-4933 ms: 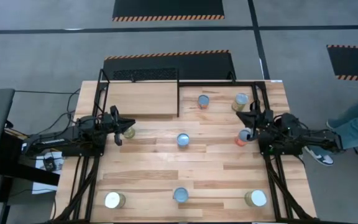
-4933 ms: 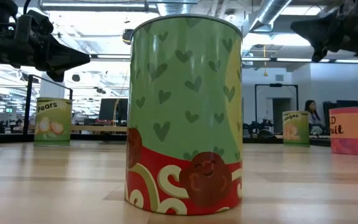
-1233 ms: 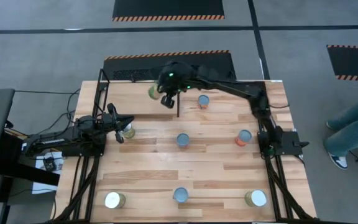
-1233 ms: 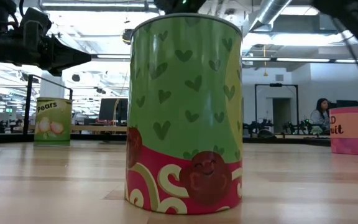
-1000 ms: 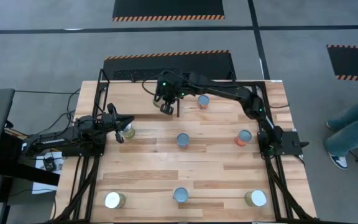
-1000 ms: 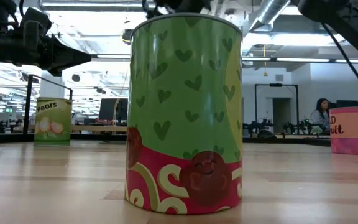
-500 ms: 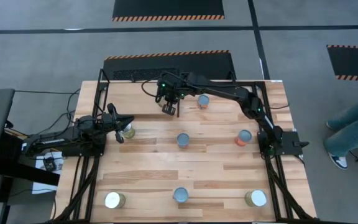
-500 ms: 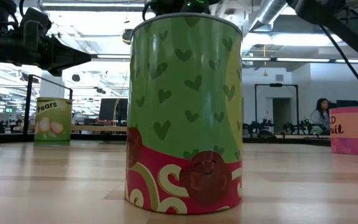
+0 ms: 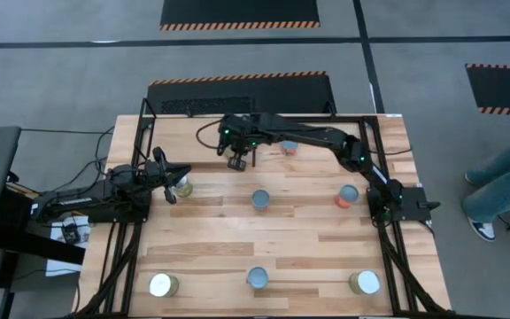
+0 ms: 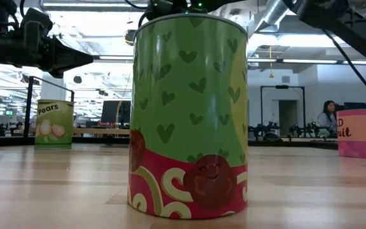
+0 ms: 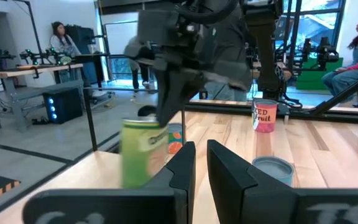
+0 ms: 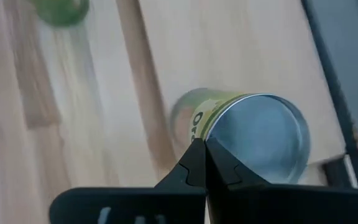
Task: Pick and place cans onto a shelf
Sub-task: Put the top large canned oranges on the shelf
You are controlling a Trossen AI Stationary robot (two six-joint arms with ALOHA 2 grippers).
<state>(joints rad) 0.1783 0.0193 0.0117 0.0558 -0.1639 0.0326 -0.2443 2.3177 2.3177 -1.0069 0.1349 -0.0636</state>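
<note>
Right gripper (image 9: 235,159) hung over the front edge of the small light-wood shelf with thin black rails (image 9: 193,142), its two dark fingers drawn together with nothing between them in its own wrist view. Just beyond their tips stood the yellow-green tin can with a shiny silver top (image 12: 253,140), upright on the shelf board close to a black rail (image 12: 334,68); from above, the gripper hid it. My judgement is that the can sat near the board's edge, so a sideways or low pull-away could clip its rim and tip it or nudge it off the shelf. Left gripper (image 9: 168,182) waited at the table's left side, fingers a narrow slit apart, beside another yellow-green can (image 9: 182,186) on the large wooden tabletop (image 9: 237,239).
</note>
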